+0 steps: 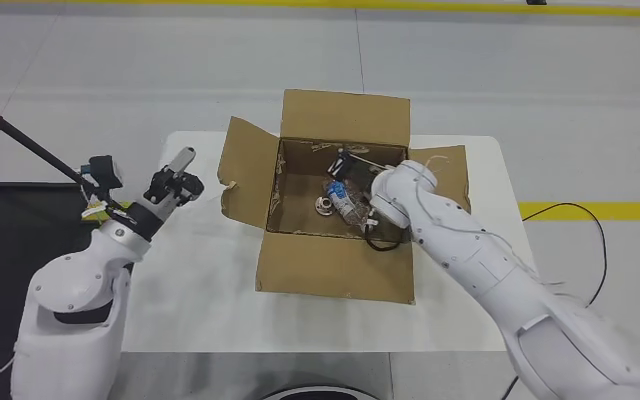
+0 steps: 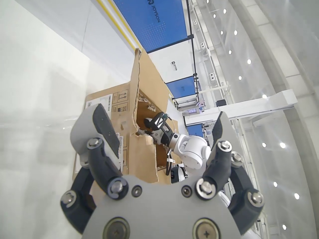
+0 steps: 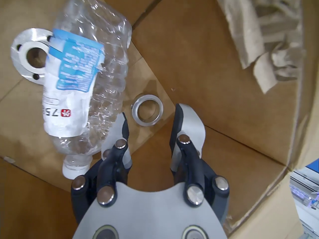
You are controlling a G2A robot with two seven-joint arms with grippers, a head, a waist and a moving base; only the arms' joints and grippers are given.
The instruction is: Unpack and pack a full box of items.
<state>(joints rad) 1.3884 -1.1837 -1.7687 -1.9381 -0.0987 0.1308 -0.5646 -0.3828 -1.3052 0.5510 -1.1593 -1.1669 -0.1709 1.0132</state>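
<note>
Lying beside ring [image 3: 134,111]: bottle [image 3: 84,80] over flange [image 3: 25,50].

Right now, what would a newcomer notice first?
The open cardboard box on the white table, with the right gripper down inside it. That gripper hangs open over a small metal ring, beside a crumpled clear bottle lying partly across a metal flange. The left gripper is open, outside the box.

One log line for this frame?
right gripper: open, inside box, near metal ring | bottle: lying, partly covering flange | left gripper: open, empty, outside box
</note>
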